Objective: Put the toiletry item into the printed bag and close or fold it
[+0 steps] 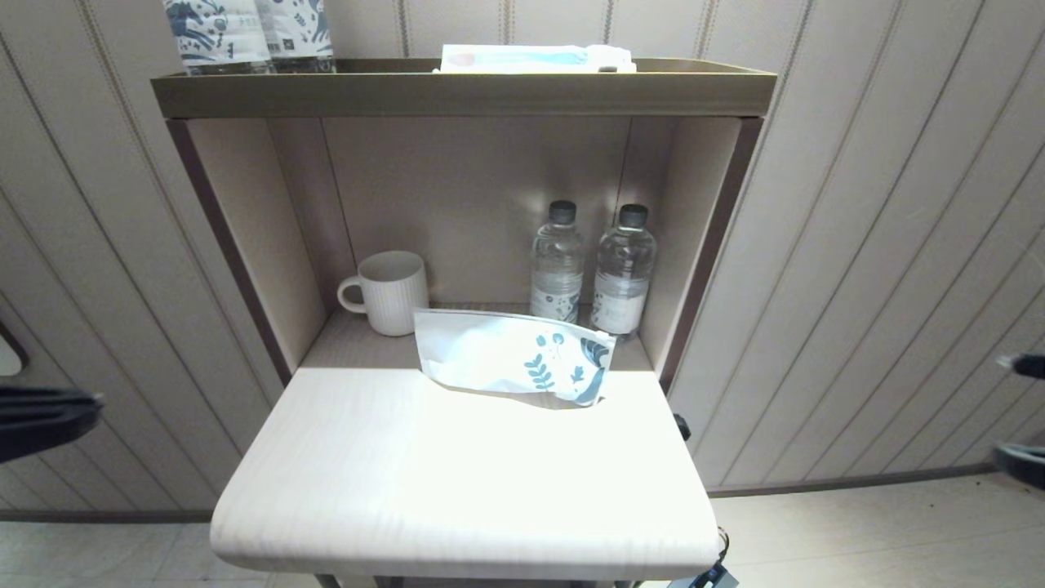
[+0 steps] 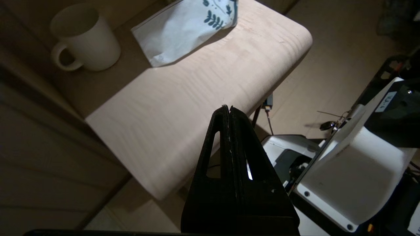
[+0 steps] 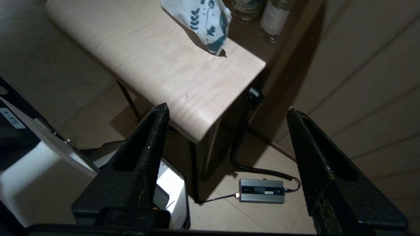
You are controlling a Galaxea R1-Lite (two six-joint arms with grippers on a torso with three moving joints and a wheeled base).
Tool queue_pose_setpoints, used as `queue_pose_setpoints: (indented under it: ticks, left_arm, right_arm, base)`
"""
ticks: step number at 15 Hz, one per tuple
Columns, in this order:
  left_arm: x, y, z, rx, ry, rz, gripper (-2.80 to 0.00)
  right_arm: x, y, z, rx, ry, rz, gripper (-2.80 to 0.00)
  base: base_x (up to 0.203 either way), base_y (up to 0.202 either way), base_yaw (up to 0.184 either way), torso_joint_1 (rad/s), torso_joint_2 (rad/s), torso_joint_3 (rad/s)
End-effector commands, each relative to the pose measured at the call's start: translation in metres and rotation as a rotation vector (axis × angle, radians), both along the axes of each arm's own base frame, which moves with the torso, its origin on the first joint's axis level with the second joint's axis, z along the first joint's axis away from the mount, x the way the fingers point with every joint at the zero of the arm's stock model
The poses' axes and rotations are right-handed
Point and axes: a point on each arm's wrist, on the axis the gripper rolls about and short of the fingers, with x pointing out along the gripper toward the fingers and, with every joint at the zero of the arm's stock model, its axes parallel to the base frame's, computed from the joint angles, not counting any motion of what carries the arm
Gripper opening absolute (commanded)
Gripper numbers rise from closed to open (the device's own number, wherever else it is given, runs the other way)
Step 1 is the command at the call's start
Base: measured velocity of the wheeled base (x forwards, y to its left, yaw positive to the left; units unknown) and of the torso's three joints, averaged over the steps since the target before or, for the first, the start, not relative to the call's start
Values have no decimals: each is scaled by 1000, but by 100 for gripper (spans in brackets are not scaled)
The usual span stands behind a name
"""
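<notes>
The printed bag (image 1: 510,355) lies across the back of the pale wooden table (image 1: 457,474), its leaf-printed end toward the right; it also shows as the bag (image 2: 183,32) and the bag (image 3: 200,19) in the wrist views. The toiletry item is out of view. My left gripper (image 1: 96,400) hangs off the table's left side, well away from the bag, with its fingers pressed together in the left wrist view (image 2: 228,107) and nothing between them. My right gripper (image 1: 1008,408) is off the right side, its fingers spread wide (image 3: 227,109) and empty.
A white ribbed mug (image 1: 390,290) stands in the alcove at the back left, two water bottles (image 1: 558,261) at the back right. Patterned bottles (image 1: 245,33) and a flat pale packet (image 1: 535,59) sit on the top shelf. A power brick (image 3: 262,190) lies on the floor.
</notes>
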Motion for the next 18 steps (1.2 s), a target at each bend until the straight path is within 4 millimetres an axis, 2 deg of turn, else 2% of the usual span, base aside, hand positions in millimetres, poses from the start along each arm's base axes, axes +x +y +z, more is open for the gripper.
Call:
queue_pose_setpoints:
  ticks: [1, 2, 3, 6, 9, 10, 13, 15, 18]
  left_arm:
    - [-67, 23, -9, -61, -109, 104, -280]
    - [-81, 28, -15, -76, -90, 168, -280]
    - [-95, 32, -19, -120, -71, 238, -280]
    - [-131, 38, -38, -200, -60, 403, -280]
    - [-151, 37, -69, -197, -34, 514, -280]
    - [-154, 34, -78, -188, -9, 561, -280]
    - [-155, 25, -82, -189, 29, 657, -280]
    - [-160, 21, -99, -193, 21, 691, -280]
    - [-152, 20, -128, -178, 79, 718, -280]
  right_arm:
    - [-58, -34, -13, 48, -83, -93, -280]
    - [-69, -38, -21, 43, -65, -154, -280]
    - [-80, -40, -29, 48, -52, -209, 0]
    - [-106, -42, -62, 54, -42, -329, 0]
    - [-121, -39, -100, 61, -28, -410, 0]
    - [-124, -39, -101, 84, -3, -422, 0]
    - [-123, -38, -104, 119, 38, -425, 0]
    - [-121, -38, -111, 138, 87, -437, 0]
    - [-128, -39, -123, 114, 232, -458, 0]
  base:
    - [0, 0, 0, 0, 0, 0]
    - [0, 0, 0, 0, 0, 0]
    - [0, 0, 0, 0, 0, 0]
    - [0, 0, 0, 0, 0, 0]
    - [0, 0, 0, 0, 0, 0]
    - [0, 0, 0, 0, 0, 0]
    - [0, 0, 0, 0, 0, 0]
    - [0, 0, 0, 0, 0, 0]
    - [0, 0, 0, 0, 0, 0]
